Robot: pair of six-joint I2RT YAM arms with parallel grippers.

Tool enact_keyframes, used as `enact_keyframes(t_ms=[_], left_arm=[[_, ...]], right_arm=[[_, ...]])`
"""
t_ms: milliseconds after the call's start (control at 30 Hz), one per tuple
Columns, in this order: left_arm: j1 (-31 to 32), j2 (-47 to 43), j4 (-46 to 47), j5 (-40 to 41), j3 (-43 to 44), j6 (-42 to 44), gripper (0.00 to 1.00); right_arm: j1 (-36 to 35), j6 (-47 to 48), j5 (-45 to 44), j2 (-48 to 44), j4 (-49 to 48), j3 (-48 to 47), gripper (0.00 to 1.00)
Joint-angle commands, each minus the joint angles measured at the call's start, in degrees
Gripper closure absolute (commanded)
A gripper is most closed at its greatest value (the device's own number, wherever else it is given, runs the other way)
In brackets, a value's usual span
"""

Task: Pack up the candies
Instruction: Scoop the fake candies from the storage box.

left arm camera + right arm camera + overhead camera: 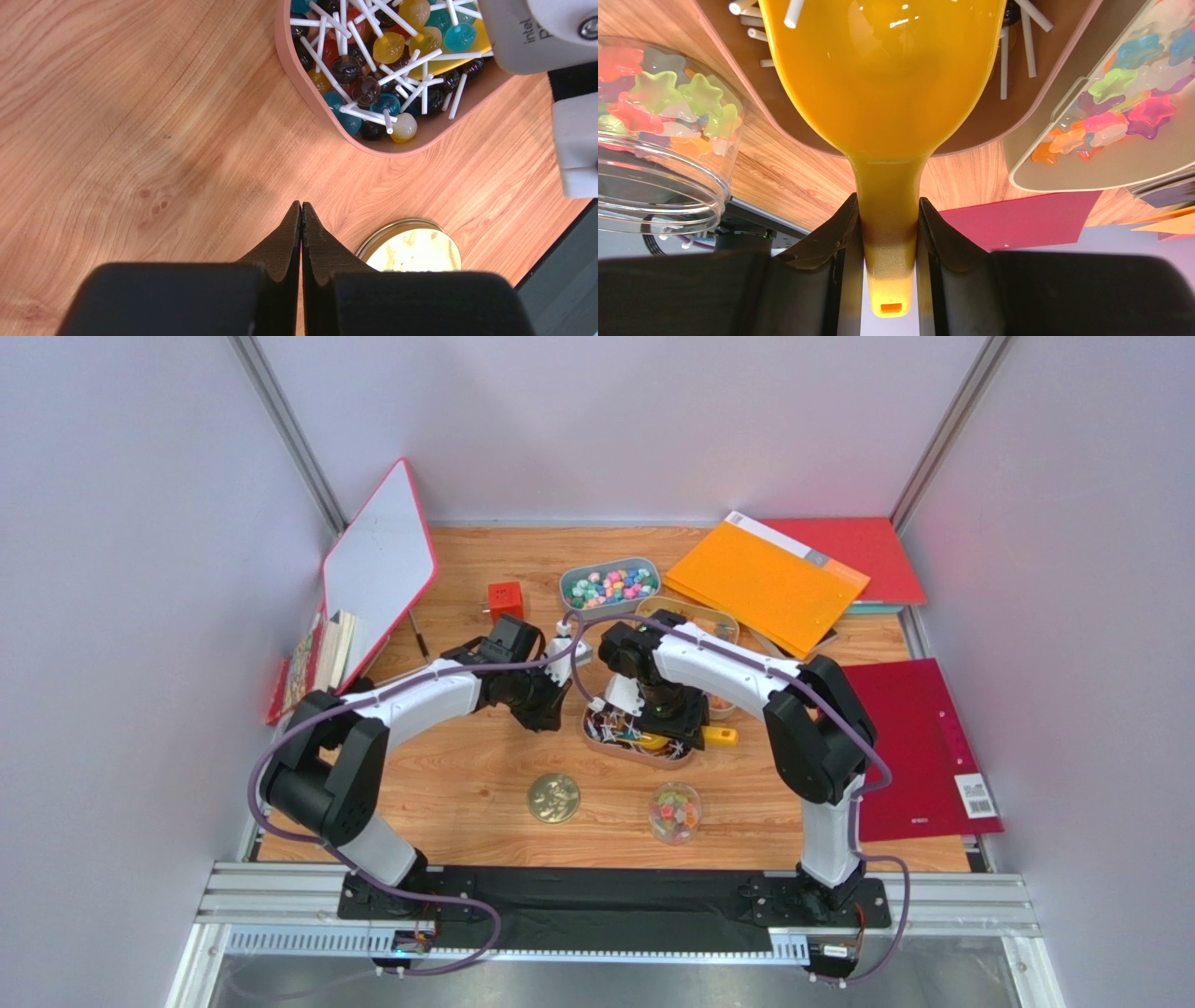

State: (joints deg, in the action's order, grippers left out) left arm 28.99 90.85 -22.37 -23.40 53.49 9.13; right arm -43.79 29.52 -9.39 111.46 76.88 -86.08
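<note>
We log three trays and one jar on the wood-grain table [463, 770].

- **Grey oval tray** [565, 588], 12 o'clock on the table: small candies [615, 587] in pink, green and blue.
- **Pink rounded tray** [283, 49], centre: glossy lollipops [388, 47] on white sticks.
- **Beige tray** [1088, 171], 1 o'clock from the pink tray: translucent star gummies [1116, 105].
- **Clear round jar** [654, 189], 5 o'clock from the pink tray: more star gummies.
- **Gold lid** [553, 797]: lies flat at 8 o'clock from the pink tray.
- **Right gripper** [889, 206]: clamped on the handle of a smooth yellow scoop [885, 84], with the bowl over the pink tray.
- **Left gripper** [301, 210]: fingers pressed together, holding nothing.
</note>
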Motion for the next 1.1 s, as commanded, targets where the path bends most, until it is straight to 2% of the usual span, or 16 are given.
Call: enact_keyframes(t_ms=[0,267,300,333,367,433,533,700,933,1067], left_arm=[[-0.4,-1.2,-1.4,0.2,1.3,0.5,1.00],[-0.7,-1.6,-3.1,0.5,2.3,0.9,0.98],[-0.6,-1.6,-3.7,0.3,2.6,1.2,0.89],[-0.7,-1.6,-4.3,0.5,2.9,1.2,0.69],[-0.7,-1.7,-4.9,1.0,3.3,1.1,0.61],[-0.7,-2.4,-4.9,2.3,3.1,1.2,0.48],[-0.8,-3.8,-4.7,3.5,3.0,1.4,0.41],[-0.8,-5.7,-5.8,4.7,3.4,1.2,0.36],[-2.0,-8.1,-8.8,6.4,2.8,2.4,0.35],[-2.8,-10.2,-10.3,6.5,2.8,3.4,0.35]], right_arm=[[0.6,-2.1,2.0,1.0,-2.9,-1.8,1.00],[1.7,-3.3,4.7,0.7,-5.1,-1.0,1.00],[1.7,-3.4,4.9,0.0,-5.4,0.6,1.00],[1.7,-3.4,5.0,-0.3,-6.4,1.4,1.00],[1.8,-3.5,4.7,-0.5,-6.9,2.1,1.00],[1.8,-3.8,4.7,-1.5,-8.4,3.3,1.00],[2.0,-3.9,5.3,-1.9,-9.8,3.7,1.00],[2.4,-4.0,5.8,-1.8,-11.6,4.3,1.00],[2.7,-4.3,6.5,-3.7,-15.7,6.6,1.00],[3.0,-4.5,7.6,-7.7,-18.9,9.7,1.00]])
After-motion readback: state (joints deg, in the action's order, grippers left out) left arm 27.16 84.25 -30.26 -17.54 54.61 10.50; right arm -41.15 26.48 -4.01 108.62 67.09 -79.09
